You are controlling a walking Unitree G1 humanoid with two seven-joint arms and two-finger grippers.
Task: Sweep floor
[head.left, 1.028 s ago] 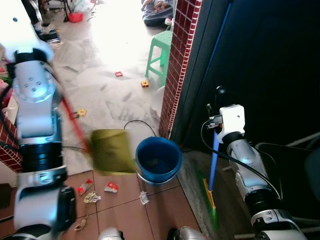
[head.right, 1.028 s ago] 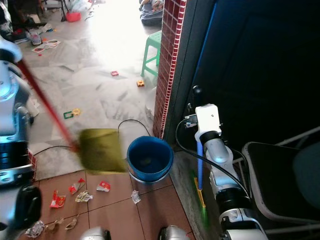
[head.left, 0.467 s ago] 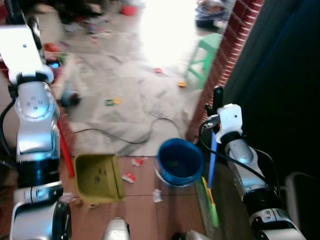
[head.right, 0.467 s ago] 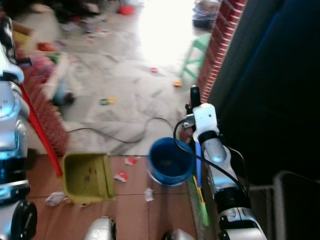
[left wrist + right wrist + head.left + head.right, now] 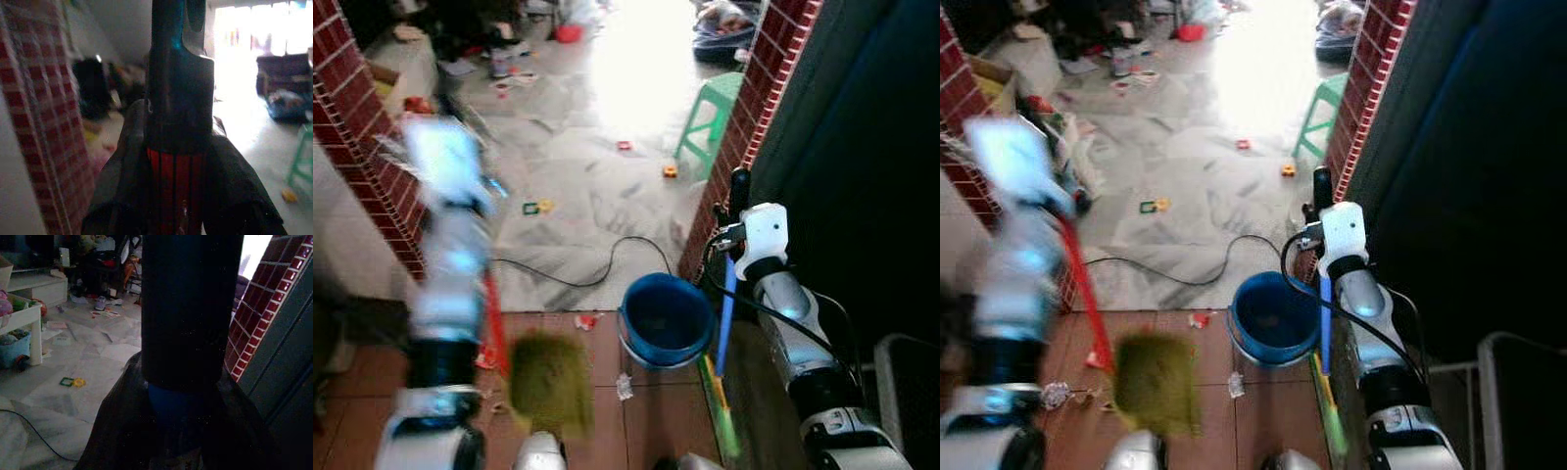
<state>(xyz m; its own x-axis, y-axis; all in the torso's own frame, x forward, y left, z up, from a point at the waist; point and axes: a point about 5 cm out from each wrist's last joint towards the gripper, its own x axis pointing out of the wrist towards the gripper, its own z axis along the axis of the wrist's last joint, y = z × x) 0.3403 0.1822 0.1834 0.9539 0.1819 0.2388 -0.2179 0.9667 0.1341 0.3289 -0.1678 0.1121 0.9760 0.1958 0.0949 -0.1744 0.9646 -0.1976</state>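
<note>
A wide marble floor (image 5: 597, 186) runs ahead between two brick pillars, giving way to brown tiles nearest the robot, with a dark wall hard on the right. One blue bucket (image 5: 666, 318) stands on the tiles by the right pillar (image 5: 744, 127), and one green stool (image 5: 713, 113) sits beyond it. The left gripper (image 5: 178, 196), blurred in the head views, is clamped on the red handle of one olive dustpan (image 5: 548, 384), whose pan hangs low over the tiles left of the bucket. The right gripper (image 5: 181, 431) is closed around the blue shaft of one broom (image 5: 727, 323), its green-yellow head touching the floor beside the bucket. Perhaps four or five scraps of litter (image 5: 624, 387) lie scattered around the dustpan.
</note>
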